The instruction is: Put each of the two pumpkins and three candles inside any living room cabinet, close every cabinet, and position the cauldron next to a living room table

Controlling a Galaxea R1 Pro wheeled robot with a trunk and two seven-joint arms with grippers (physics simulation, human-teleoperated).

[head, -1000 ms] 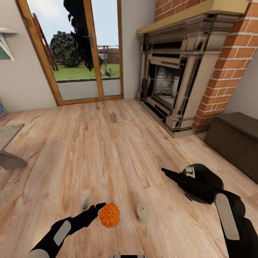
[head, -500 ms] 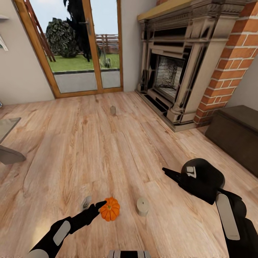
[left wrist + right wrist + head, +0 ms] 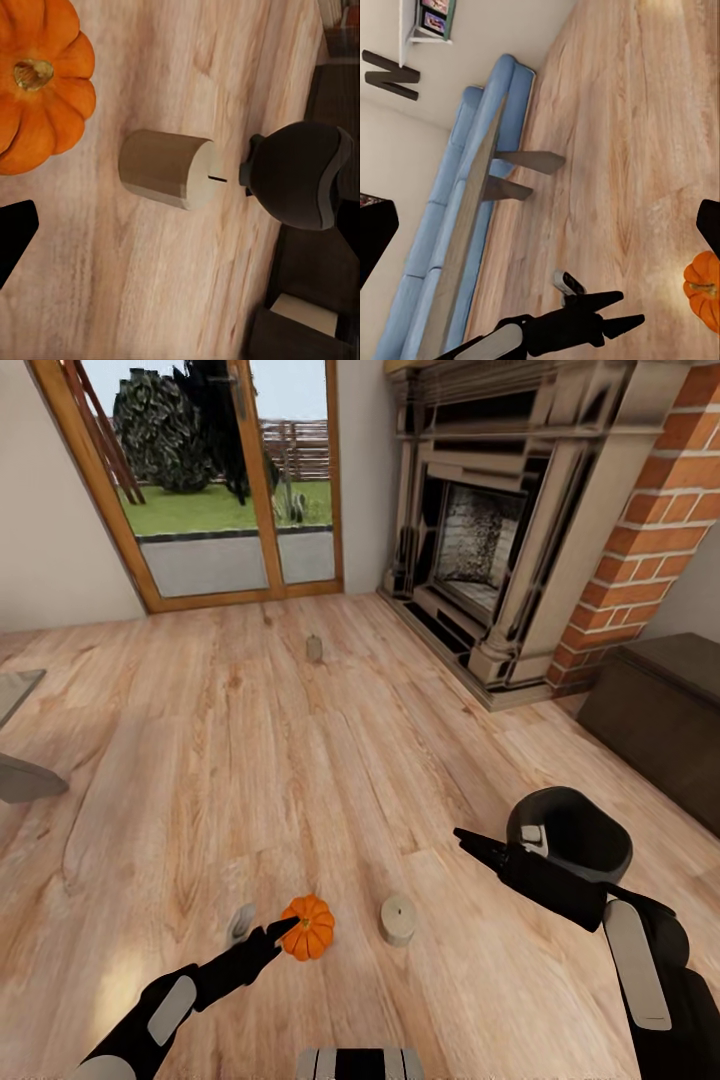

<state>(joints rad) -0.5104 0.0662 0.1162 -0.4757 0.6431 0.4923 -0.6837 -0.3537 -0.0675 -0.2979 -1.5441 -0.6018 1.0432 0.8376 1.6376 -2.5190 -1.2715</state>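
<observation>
- One pumpkin [image 3: 309, 926] on the floor is near my left fingers [image 3: 272, 937], which are spread.
- Candle [image 3: 397, 920] at its 3 o'clock.
- Right fingers' [image 3: 472, 842] state: can't tell.

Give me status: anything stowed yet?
Nothing looks stowed. The pumpkin and three candles sit on the floor. The left gripper is at the pumpkin, not gripping. The cauldron and cabinet are untouched.
</observation>
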